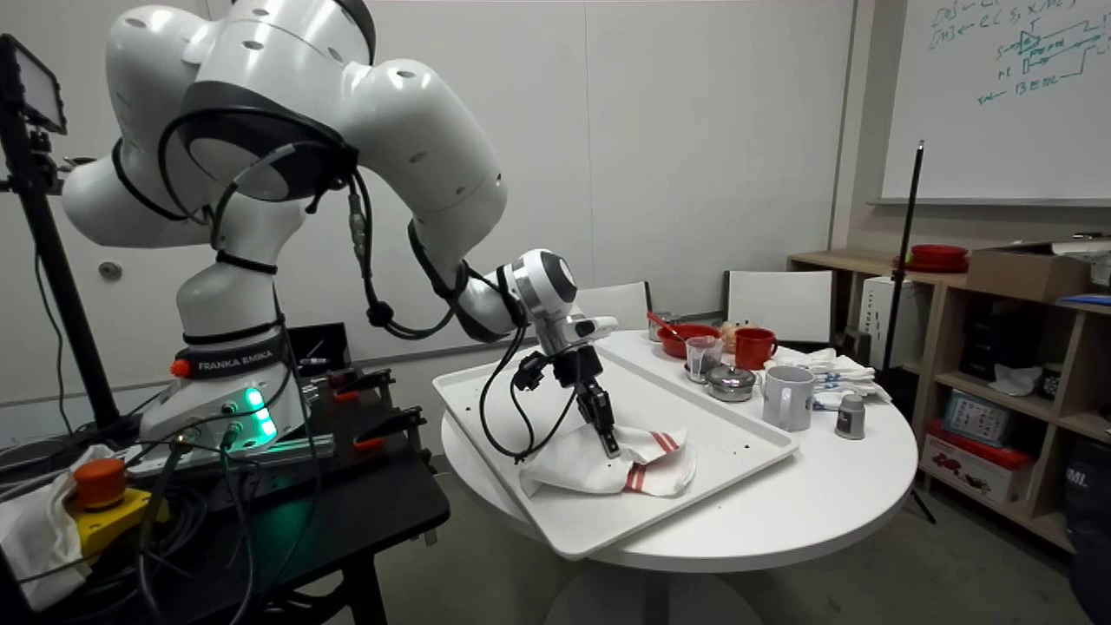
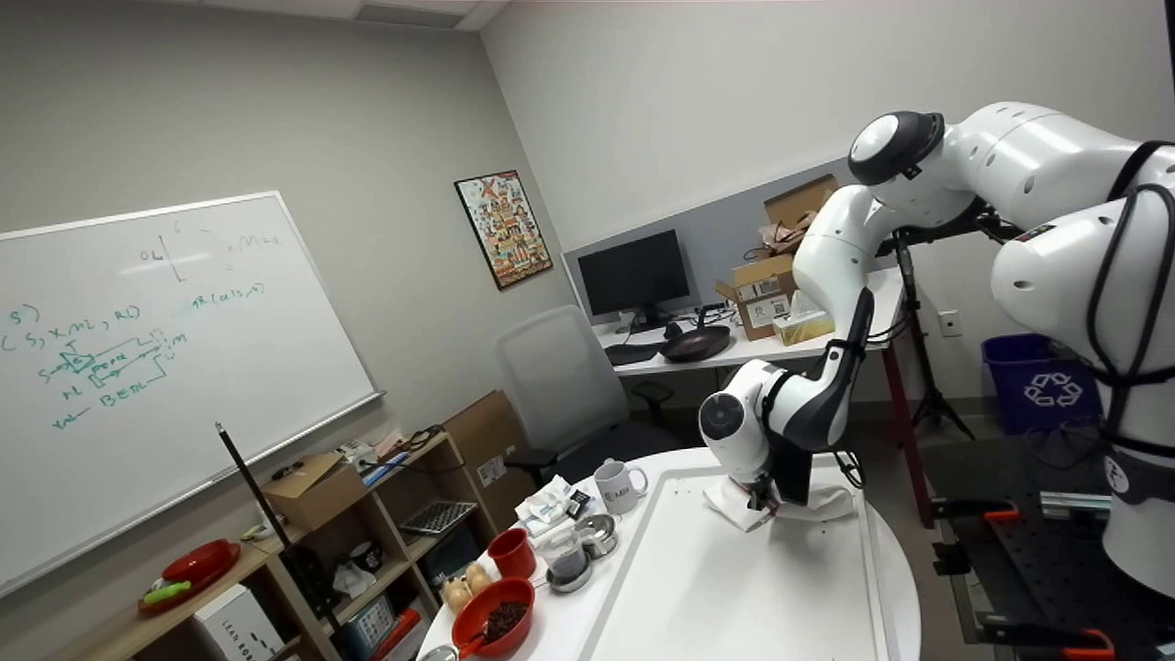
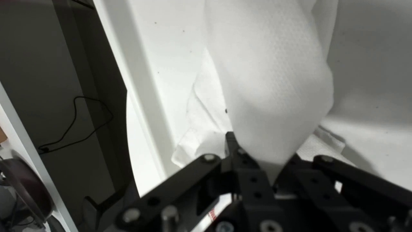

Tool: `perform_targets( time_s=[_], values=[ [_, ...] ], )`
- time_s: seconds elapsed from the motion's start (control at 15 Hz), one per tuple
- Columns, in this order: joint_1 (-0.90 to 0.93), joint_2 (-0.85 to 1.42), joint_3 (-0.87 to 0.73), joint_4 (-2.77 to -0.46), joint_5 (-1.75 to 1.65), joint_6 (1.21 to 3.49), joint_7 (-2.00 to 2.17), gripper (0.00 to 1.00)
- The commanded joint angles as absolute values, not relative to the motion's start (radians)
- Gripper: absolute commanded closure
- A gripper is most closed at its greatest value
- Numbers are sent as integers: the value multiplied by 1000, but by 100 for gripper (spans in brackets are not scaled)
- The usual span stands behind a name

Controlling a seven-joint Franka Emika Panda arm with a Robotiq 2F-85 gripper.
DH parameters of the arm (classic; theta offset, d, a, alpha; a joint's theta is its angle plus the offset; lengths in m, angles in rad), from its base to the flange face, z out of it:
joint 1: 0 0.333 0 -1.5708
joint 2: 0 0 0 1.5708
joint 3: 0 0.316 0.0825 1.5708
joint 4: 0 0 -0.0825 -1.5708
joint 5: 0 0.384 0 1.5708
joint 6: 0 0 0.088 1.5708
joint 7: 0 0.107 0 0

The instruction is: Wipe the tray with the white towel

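The white towel (image 1: 573, 464) with red stripes lies bunched on the near part of the white tray (image 1: 729, 464). My gripper (image 1: 611, 444) points down at the tray and is shut on the towel. In an exterior view the towel (image 2: 826, 503) spreads to both sides of the gripper (image 2: 760, 500) near one end of the tray (image 2: 716, 597). In the wrist view a thick fold of the towel (image 3: 276, 80) rises between the fingers of the gripper (image 3: 262, 158) and hides part of the fingertips. Small dark specks dot the tray (image 3: 167, 42).
The tray overhangs the edge of the round white table (image 1: 833, 503). Beside it stand a grey mug (image 1: 788, 399), a metal lidded pot (image 1: 730, 382), a clear cup (image 1: 703, 356), a red mug (image 1: 753, 347), a red bowl (image 1: 686, 338) and a small grey shaker (image 1: 851, 418).
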State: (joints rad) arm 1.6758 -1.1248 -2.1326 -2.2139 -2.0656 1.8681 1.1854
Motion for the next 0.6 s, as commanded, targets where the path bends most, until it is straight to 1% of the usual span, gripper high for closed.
perform_targets(
  time_s=[0.0, 0.27, 0.53],
  values=[
    [1560, -1183, -2063, -2295, -2141, 1879, 1130, 97],
    [1470, -1222, -2009, -2350, -2163, 1901, 1087, 97],
    [1423, -1265, -1977, -2354, -2135, 1900, 1043, 97]
  ],
)
